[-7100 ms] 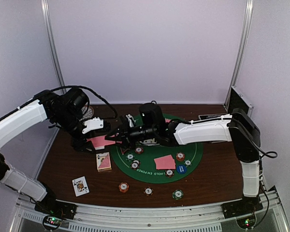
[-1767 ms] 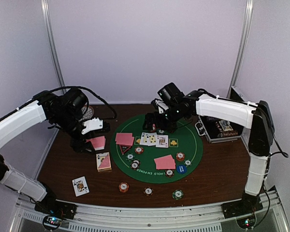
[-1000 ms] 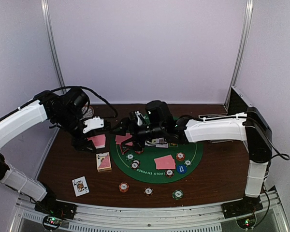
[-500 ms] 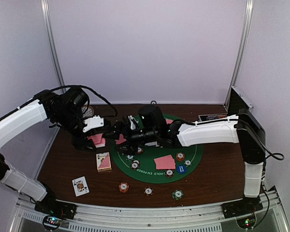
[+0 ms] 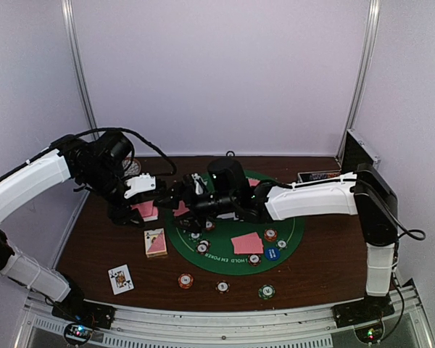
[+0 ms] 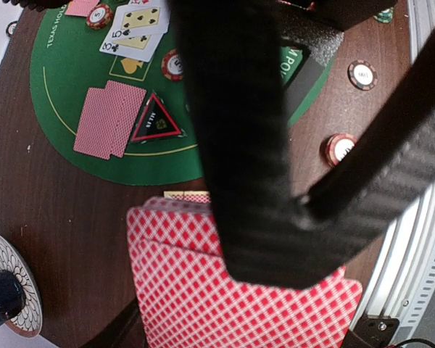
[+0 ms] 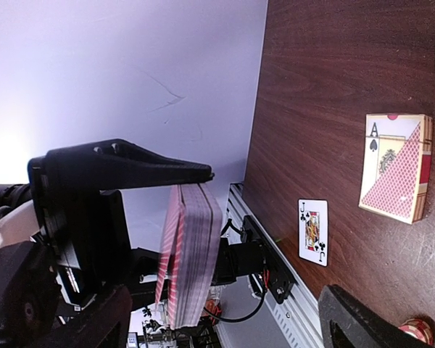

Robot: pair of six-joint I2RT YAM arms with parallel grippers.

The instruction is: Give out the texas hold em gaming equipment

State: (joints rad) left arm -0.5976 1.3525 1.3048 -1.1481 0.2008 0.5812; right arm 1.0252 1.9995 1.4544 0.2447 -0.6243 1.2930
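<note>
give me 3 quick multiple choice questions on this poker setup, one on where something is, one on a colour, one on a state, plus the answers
1. Where does the face-up jack lie?
A. on the green mat
B. on the bare table, towards the left arm's base
C. in the left tool

2. What colour are the backs in the card stack?
A. blue
B. green
C. red and white

3. How is the right tool?
A. open, holding nothing
B. shut, holding nothing
C. shut on the card stack

Answers:
1. B, the jack lies alone on brown wood, off the green mat.
2. C, the left wrist view shows a red-and-white lattice.
3. A, its fingers stand wide apart, while the left tool clamps the card stack.
</note>
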